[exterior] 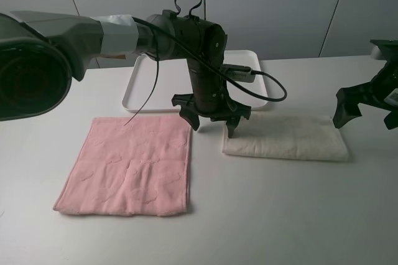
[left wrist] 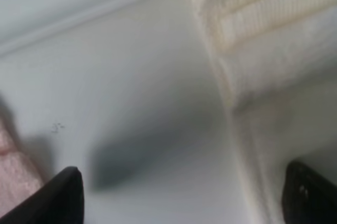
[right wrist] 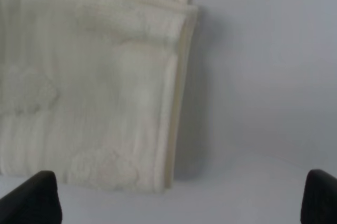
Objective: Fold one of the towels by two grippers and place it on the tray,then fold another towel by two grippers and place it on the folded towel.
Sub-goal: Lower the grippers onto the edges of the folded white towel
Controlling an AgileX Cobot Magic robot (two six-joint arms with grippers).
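The cream-white towel (exterior: 287, 137) lies folded into a long strip on the table, right of centre; it also shows at the right of the left wrist view (left wrist: 263, 40) and the left of the right wrist view (right wrist: 89, 87). My left gripper (exterior: 214, 119) hangs open just above the strip's left end, its fingertips (left wrist: 58, 195) spread wide. My right gripper (exterior: 367, 108) stands open just past the strip's right end, above the table. The pale pink towel (exterior: 130, 164) lies flat and unfolded at the left. The white tray (exterior: 149, 88) sits behind, partly hidden by the left arm.
The left arm's big grey body (exterior: 56, 41) reaches in from the upper left over the tray. A black cable (exterior: 267, 88) loops beside the left wrist. Bare white tabletop (exterior: 267, 215) stretches along the front.
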